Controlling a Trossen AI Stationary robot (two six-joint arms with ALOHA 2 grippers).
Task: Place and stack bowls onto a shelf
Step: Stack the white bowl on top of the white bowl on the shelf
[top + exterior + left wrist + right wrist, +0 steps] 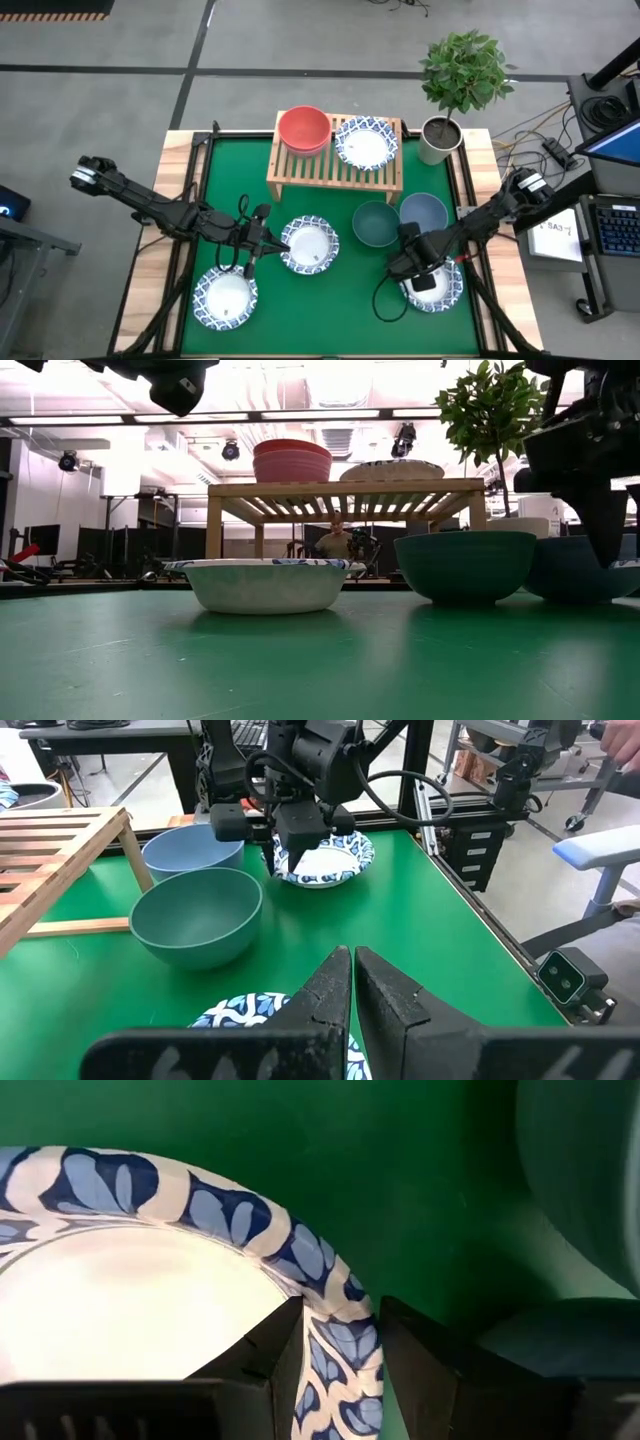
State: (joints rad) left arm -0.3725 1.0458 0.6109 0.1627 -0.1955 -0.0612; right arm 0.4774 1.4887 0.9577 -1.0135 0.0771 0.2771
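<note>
Right claw [340,1342] straddles the patterned bowl's [130,1295] rim, fingers apart.

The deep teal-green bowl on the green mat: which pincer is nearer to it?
Right. The right pincer sits just beside the teal-green bowl, over a patterned-rim white bowl; the left pincer is farther off.
</note>
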